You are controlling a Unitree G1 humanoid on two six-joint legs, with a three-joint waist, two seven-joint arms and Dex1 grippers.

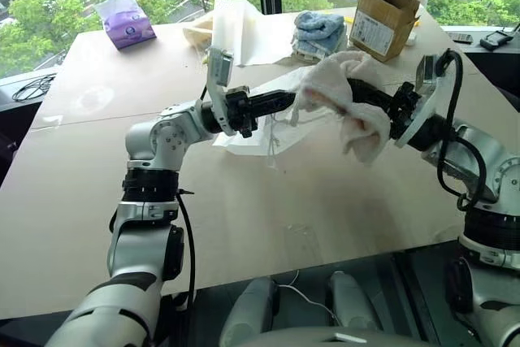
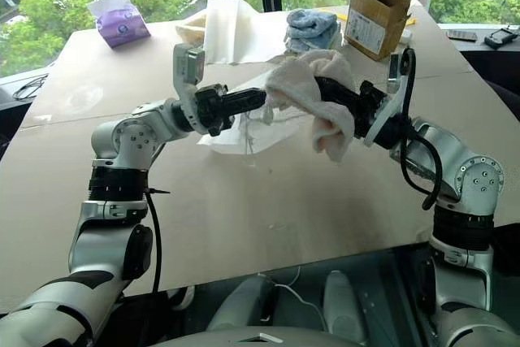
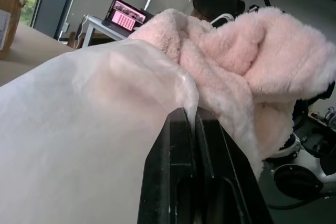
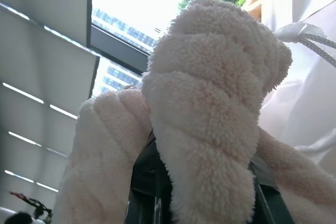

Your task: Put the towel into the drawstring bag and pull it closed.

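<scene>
Feeding stage: the towel (image 1: 345,95) is up in the air at the mouth of the drawstring bag (image 1: 252,132), not yet inside as far as I can judge; the stuffing and the pulling of the cords are both left to do
table (image 1: 97,160): broad, flat, matt tan board under both arms, plain surface, well below the two tools
drawstring bag: thin, semi-sheer white fabric, limp and creased; one edge is lifted by the left tool, the rest trails down to the table beneath it; in the left wrist view it spreads as a translucent sheet just beside the fingers, with the towel showing faintly through
towel: cream-white, thick ribbed terry, bunched into soft rolls; draped over the tip of the right tool and hanging down below it, its leading fold touching the left tool's tip
left gripper (image 1: 280,103): black fingers clenched on the thin rim of the drawstring bag, pointing across toward the right tool
right gripper (image 1: 366,95): black fingers grasping the towel, mostly buried in the pile, pointing toward the left tool so the two tips nearly meet
cardboard box (image 1: 382,22): stiff brown carton, far beyond the right tool
light-blue towels (image 1: 318,32): folded soft stack, beyond both tips
white sheet (image 1: 240,30): stiff folded piece, beyond the left tool
tissue pack (image 1: 123,22): purple, glossy wrap, far off past the left arm
cords (image 4: 315,40): thin white twisted string with a knot at the bag's edge, just beside the towel's end, loose
</scene>
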